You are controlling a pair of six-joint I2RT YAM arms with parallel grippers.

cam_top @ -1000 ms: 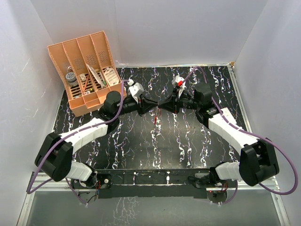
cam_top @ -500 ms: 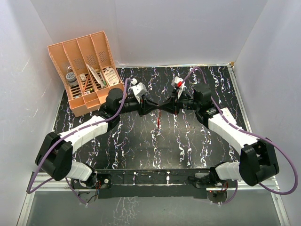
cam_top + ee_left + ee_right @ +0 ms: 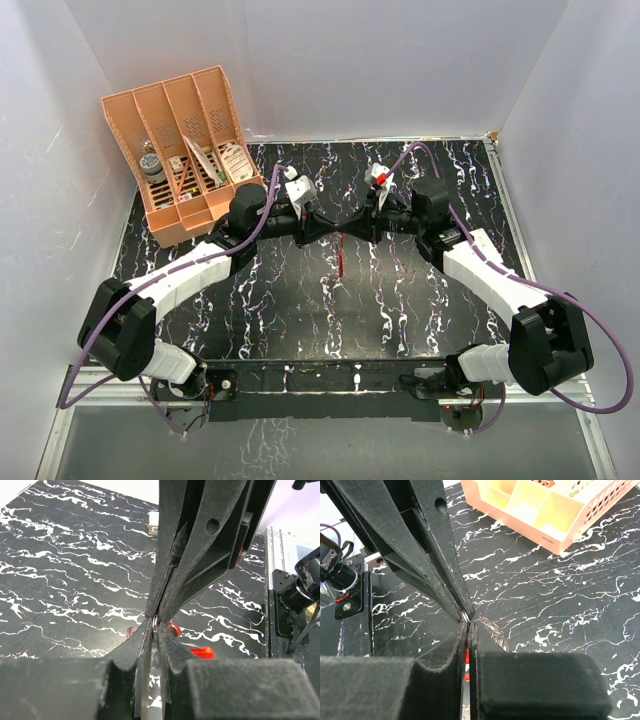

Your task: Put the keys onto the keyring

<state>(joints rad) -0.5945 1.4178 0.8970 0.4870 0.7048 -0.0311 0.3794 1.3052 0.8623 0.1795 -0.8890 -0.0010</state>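
We note the left end effector (image 3: pixel 155 630) pinched on the keyring (image 3: pixel 341 255), which hangs red beneath the tips above mid-bench (image 3: pixel 280 300). The right end effector (image 3: pixel 468 625) is clamped shut, tip to tip with it. We cannot see the keys threaded, and judge the joining unfinished.

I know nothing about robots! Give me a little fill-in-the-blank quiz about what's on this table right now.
1. The left end effector and right end effector meet tip to tip, both ___ rather than open.
2. The dangling piece just below their tips is ___ in colour.
3. The orange organizer stands at the table's far ___ corner.
Missing words: shut; red; left.
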